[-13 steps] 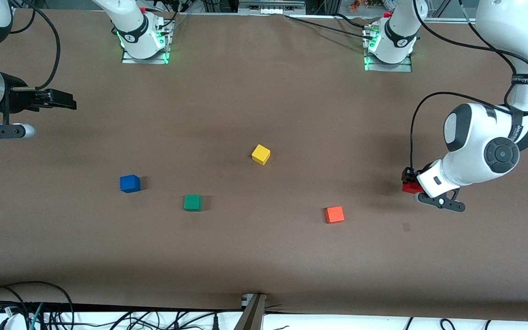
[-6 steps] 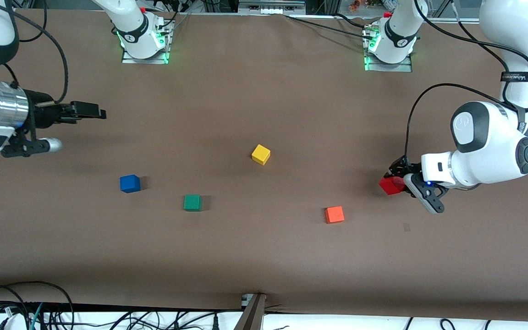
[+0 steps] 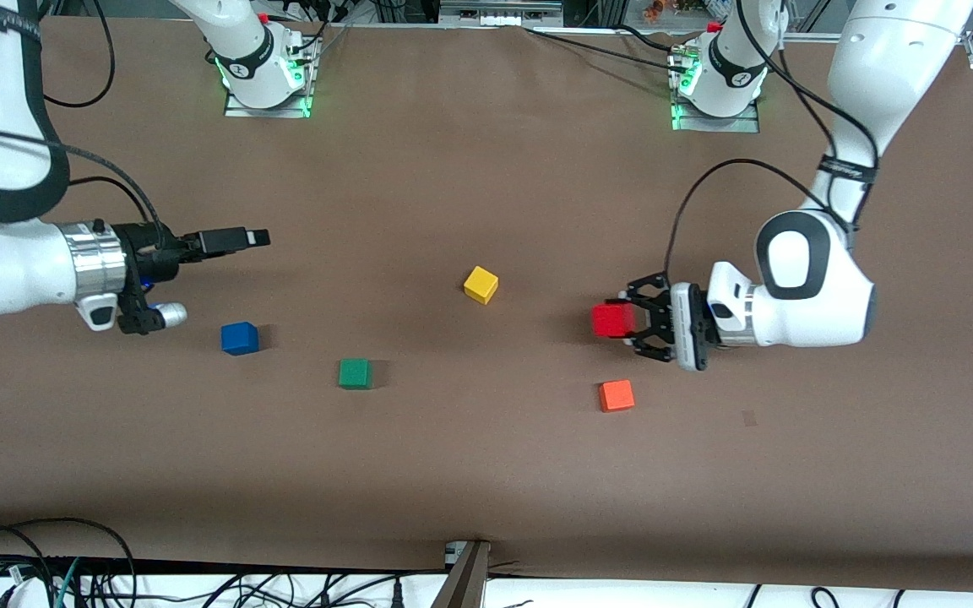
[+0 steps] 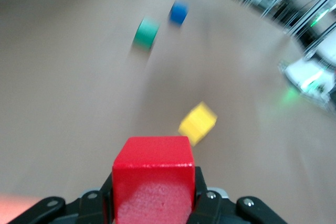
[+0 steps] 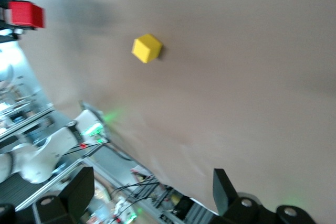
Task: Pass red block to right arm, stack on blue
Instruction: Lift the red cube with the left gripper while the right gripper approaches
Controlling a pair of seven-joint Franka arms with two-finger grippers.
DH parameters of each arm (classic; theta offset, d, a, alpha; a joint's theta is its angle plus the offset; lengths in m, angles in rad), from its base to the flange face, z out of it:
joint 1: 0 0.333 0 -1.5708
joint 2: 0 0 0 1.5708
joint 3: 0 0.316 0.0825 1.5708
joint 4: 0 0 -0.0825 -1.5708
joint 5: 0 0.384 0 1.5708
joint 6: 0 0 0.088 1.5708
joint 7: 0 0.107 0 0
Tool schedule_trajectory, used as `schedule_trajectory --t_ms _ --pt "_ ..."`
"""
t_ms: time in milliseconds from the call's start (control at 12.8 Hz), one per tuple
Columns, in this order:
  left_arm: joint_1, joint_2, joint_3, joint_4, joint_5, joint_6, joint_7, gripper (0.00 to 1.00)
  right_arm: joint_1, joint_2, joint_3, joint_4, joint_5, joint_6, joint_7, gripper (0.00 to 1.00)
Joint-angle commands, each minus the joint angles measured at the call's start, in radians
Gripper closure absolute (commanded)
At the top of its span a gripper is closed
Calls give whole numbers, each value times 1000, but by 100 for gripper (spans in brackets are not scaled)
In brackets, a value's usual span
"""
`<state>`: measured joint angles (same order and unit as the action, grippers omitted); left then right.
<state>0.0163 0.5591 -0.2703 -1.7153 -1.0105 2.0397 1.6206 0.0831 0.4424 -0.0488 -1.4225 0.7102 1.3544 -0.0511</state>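
My left gripper [image 3: 632,323] is shut on the red block [image 3: 615,321] and holds it at a slant in the air, over the table between the yellow and orange cubes. In the left wrist view the red block [image 4: 152,177] sits between the black fingers. It also shows in the right wrist view [image 5: 25,14]. My right gripper [image 3: 243,239] is open and empty, slanted in the air, over the table beside the blue cube [image 3: 239,338]. Its fingers [image 5: 224,184] stand wide apart. The blue cube lies on the table toward the right arm's end; it also shows in the left wrist view [image 4: 178,12].
A green cube [image 3: 355,373] lies beside the blue one, slightly nearer the front camera. A yellow cube [image 3: 481,285] lies mid-table. An orange cube [image 3: 616,395] lies under and nearer the camera than the held red block. The arm bases [image 3: 267,80] stand along the table's top edge.
My left arm has swung the red block toward the table's middle and turned the gripper to a slant. My right gripper has moved toward the middle, now above the blue cube's area.
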Motion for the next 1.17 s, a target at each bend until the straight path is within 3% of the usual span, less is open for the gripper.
schedule_trajectory --t_ms 0,235,470,783,1096 --pt "-12 -2 -55 13 -216 1 193 92 -6 67 0 -4 127 -3 -97 0" --pt "-105 2 -75 10 -507 46 434 92 -22 151 -2 -38 289 -1 -241 0" --pt "-200 8 -75 5 -756 92 600 94 -20 176 0 -162 501 63 -383 0" --pt "-335 34 -73 22 -956 201 645 96 26 174 1 -225 725 101 -415 0" --pt "-387 162 -73 152 -1066 217 769 94 67 170 1 -236 801 146 -415 0"
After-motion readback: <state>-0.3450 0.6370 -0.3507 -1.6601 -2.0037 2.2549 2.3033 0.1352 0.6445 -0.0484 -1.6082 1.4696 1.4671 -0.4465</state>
